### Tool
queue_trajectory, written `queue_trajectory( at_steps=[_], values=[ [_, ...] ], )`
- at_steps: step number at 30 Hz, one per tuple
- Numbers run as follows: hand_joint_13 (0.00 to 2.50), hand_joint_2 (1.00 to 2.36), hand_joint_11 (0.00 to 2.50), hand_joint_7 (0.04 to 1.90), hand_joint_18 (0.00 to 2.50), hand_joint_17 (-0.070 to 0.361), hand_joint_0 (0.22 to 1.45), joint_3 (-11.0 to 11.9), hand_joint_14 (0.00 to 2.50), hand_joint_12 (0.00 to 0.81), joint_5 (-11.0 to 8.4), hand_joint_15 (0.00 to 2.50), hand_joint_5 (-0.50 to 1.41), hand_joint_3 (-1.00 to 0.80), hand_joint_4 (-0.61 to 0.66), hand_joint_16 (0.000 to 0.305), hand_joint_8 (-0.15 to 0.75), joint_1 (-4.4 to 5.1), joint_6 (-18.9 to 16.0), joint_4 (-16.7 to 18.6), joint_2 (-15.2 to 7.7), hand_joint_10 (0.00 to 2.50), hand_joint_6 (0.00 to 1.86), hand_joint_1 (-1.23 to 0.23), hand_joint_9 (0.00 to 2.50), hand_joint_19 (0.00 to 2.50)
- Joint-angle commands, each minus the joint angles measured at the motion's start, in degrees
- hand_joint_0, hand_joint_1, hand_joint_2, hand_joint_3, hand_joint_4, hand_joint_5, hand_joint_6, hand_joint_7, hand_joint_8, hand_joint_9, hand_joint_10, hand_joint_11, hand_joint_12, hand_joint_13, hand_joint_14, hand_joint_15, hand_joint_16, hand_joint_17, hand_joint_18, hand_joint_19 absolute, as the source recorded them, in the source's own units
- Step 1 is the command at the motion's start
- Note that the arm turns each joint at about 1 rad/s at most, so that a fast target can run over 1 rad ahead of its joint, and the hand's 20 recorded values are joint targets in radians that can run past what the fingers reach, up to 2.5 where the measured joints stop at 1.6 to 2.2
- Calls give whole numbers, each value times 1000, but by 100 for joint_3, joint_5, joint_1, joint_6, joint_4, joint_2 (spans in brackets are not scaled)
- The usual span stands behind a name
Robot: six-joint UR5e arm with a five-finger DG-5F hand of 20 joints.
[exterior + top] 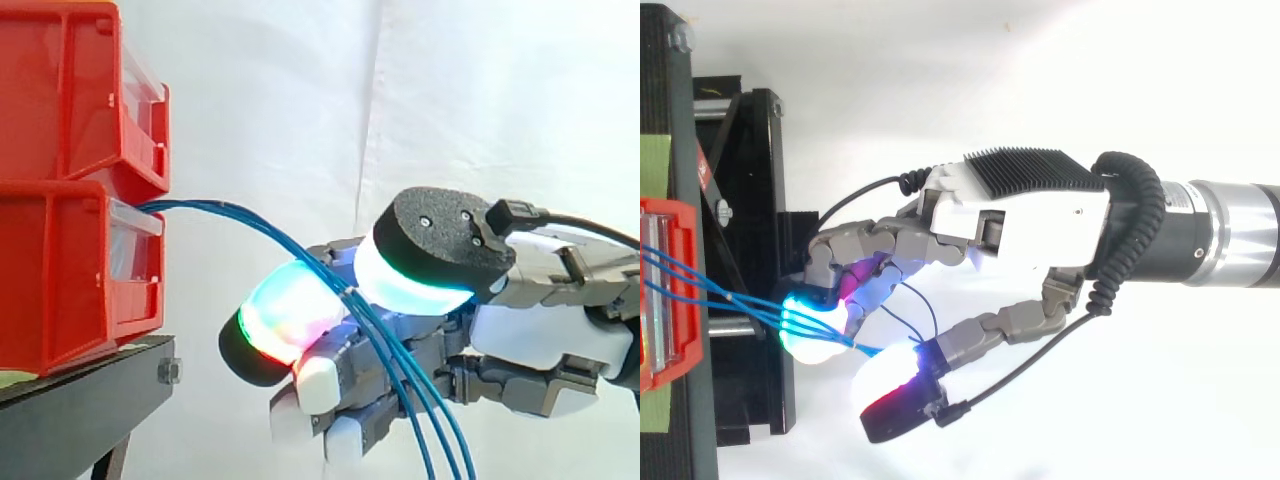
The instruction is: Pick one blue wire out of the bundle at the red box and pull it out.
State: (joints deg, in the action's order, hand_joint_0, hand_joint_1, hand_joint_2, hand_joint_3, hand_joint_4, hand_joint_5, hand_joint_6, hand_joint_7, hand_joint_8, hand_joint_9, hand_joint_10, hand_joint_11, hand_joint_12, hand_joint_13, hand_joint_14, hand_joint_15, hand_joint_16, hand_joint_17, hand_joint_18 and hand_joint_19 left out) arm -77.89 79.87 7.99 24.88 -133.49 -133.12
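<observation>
Blue wires (200, 205) arcing from red bin (60, 280) front edge, pinched in hand (520, 330)

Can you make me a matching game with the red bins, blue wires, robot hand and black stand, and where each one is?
1. red bins
2. blue wires
3. hand
4. black stand

A. under the bins
B. stacked one on another
C. pinching wires between glowing pads
D. coming out of the lower bin

Pairs: 1-B, 2-D, 3-C, 4-A
</observation>
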Motion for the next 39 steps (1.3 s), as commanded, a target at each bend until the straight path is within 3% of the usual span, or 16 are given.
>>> queue_trajectory(
  at_steps=[1, 3, 7, 13, 19, 23, 31, 39],
  values=[
    [788, 1017, 331, 933, 737, 127, 668, 55, 11, 414, 37, 286, -178, -260, 280, 57, 330, -26, -71, -1, 6, 10, 759, -730, 807, 490],
    [790, 1017, 339, 893, 742, 128, 669, 257, 10, 413, 99, 291, -186, -255, 293, 57, 331, -52, -255, -72, 6, 11, 797, -737, 812, 491],
    [795, 1018, 357, 870, 741, 128, 668, 371, 12, 416, 204, 293, -189, -253, 309, 57, 332, -87, -422, -300, 6, 11, 811, -738, 811, 491],
    [802, 1016, 381, 868, 742, 128, 647, 398, 11, 417, 274, 309, -192, -284, 303, 57, 341, -113, -616, -449, 6, 11, 830, -742, 837, 507],
    [806, 1018, 394, 872, 750, 129, 654, 415, 12, 418, 494, 311, -196, -240, 271, 57, 342, -122, -1064, -643, 6, 12, 842, -740, 827, 499],
    [807, 1020, 413, 855, 755, 129, 650, 415, 11, 419, 538, 319, -200, -198, 255, 57, 346, -122, -1231, -652, 6, 12, 856, -739, 827, 501],
    [808, 1023, 434, 863, 754, 130, 632, 415, 11, 424, 863, 324, -196, -105, 221, 58, 349, -131, -1284, -915, 58, 15, 873, -738, 851, 507],
    [833, 1021, 502, 848, 775, 132, 637, 415, 13, 430, 899, 340, -192, -82, 214, 59, 355, -149, -1196, -1372, 260, 14, 890, -756, 899, 510]
  ],
)
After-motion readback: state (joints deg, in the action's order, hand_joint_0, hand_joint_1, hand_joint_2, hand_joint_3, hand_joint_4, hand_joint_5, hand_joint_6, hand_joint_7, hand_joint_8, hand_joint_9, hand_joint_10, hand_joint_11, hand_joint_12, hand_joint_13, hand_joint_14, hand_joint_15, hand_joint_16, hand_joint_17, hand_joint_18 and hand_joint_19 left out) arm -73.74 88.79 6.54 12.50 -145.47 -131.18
